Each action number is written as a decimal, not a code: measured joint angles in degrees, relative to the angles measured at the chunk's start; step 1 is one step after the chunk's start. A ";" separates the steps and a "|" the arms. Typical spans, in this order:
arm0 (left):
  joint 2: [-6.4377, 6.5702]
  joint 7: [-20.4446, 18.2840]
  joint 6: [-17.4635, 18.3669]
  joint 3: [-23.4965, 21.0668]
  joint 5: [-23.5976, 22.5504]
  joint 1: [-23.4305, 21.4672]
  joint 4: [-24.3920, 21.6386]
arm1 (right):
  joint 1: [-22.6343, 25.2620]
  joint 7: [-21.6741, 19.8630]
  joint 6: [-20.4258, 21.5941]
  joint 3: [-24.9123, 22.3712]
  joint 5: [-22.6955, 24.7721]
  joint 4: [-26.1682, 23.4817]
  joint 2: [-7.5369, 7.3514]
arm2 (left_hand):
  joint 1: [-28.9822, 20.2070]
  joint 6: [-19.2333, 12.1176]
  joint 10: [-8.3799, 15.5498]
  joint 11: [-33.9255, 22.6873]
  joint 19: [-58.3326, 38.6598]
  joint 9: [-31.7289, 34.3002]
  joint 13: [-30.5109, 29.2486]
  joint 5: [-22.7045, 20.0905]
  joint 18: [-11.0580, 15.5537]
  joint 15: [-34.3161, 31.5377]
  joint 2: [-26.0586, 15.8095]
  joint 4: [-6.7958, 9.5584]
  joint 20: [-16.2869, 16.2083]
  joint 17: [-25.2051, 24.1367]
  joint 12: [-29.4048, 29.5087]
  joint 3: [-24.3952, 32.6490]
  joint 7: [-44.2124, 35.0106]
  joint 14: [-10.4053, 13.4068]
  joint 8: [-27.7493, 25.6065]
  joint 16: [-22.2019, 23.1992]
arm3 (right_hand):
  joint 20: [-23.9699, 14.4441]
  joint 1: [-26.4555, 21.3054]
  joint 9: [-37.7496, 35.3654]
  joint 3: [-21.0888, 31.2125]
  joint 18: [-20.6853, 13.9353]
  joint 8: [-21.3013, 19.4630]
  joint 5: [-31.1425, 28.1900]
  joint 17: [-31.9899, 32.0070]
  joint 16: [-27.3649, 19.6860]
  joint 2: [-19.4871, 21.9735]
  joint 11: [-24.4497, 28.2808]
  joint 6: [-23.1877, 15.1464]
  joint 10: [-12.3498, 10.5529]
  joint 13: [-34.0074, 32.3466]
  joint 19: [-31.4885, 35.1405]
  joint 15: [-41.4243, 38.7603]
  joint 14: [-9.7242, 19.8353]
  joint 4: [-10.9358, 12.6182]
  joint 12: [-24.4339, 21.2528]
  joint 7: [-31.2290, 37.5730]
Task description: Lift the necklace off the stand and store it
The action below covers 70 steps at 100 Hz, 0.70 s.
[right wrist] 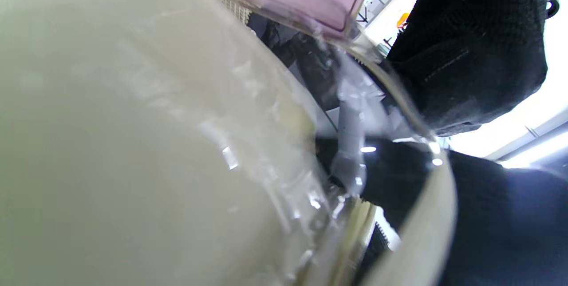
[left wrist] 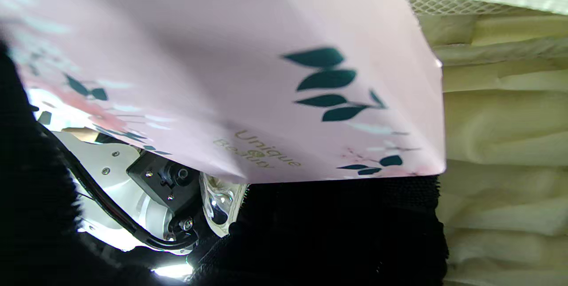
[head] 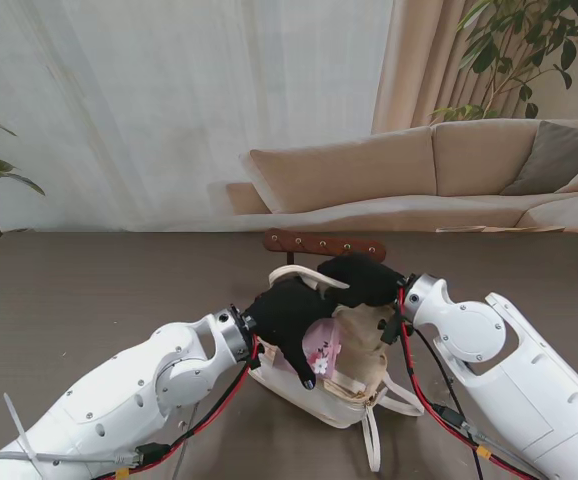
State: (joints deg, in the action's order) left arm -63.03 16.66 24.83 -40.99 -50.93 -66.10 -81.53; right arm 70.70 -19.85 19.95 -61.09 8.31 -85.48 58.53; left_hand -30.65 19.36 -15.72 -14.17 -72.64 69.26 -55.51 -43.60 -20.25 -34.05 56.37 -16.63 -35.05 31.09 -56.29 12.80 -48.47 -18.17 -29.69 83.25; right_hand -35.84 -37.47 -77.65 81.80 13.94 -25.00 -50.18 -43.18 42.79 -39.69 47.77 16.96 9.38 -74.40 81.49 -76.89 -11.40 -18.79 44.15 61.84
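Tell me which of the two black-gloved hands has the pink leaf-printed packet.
The left hand: its fingers close over the pink packet at the cream bag. The right hand grips only the bag's far rim.

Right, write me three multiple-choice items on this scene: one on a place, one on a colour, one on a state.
1. Where is the brown wooden stand?
A. Farther from me than the cream bag
B. Nearer to me than the bag
C. Inside the bag

2. What colour is the leaf-printed pouch?
A. Green
B. Pink
C. Grey

3. What is the left hand doing?
A. Lying flat and open on the table
B. Hanging open above the sofa
C. Holding the pouch at the bag

Answers:
1 A, the stand sits just past the bag in the stand's view.
2 B, the left wrist view shows pale pink with dark leaves.
3 C, its black fingers are closed on the pouch over the bag.
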 measured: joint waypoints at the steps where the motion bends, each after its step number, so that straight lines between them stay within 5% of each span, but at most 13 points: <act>1: -0.06 0.16 -0.02 0.11 0.03 0.10 0.18 | -0.04 0.00 -0.03 -0.01 0.06 0.05 0.01 | 0.00 -0.03 0.03 0.00 0.00 0.00 0.01 0.00 0.00 0.00 0.00 0.00 -0.01 0.00 0.00 -0.01 0.00 0.00 -0.03 0.05 | 0.00 -0.02 0.00 0.00 0.02 0.00 0.01 0.01 0.00 0.01 0.00 0.01 0.01 0.00 -0.03 0.03 -0.02 0.00 0.00 -0.02; 57: -1.10 4.90 -1.69 3.57 -2.61 3.19 4.00 | -0.54 -0.94 -0.76 -0.63 1.11 0.50 -0.13 | 0.00 -2.27 2.17 -0.37 0.20 -0.62 0.94 0.45 2.17 0.91 -2.97 -0.43 -0.64 -0.24 -1.45 -4.27 -0.27 0.77 -0.33 3.76 | 0.09 -1.17 0.56 -0.07 1.27 -0.34 1.30 0.65 -2.15 1.60 -0.89 1.79 1.22 0.00 -1.63 3.96 -1.25 -0.22 -0.23 -0.38; 70: -1.20 5.17 -1.97 4.07 -2.78 3.64 4.59 | -0.56 -1.32 -1.21 -0.74 0.83 0.60 -0.13 | 0.00 -4.19 3.18 -0.18 2.06 -1.91 2.78 0.57 3.81 2.88 -3.02 -0.43 0.05 -2.42 3.90 -4.28 1.32 1.43 3.33 1.29 | 0.11 -1.23 0.64 -0.27 1.33 -0.63 1.73 0.68 -2.16 2.13 -0.97 2.48 1.54 0.01 -1.73 3.96 -1.55 -0.13 -0.40 -0.40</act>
State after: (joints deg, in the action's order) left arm -64.23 21.83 22.86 -36.93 -53.72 -62.46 -76.94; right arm 70.14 -21.17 18.74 -61.83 9.14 -84.89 58.40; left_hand -30.65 15.17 -12.54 -14.34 -70.58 67.35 -52.72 -43.03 -16.44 -31.17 53.35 -17.06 -35.00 28.68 -52.38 8.52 -47.15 -16.73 -26.36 84.54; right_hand -35.73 -38.70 -77.01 81.52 15.26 -25.63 -48.45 -42.50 40.64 -37.55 46.80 19.43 10.92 -74.40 79.77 -72.93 -12.95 -18.92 43.75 61.45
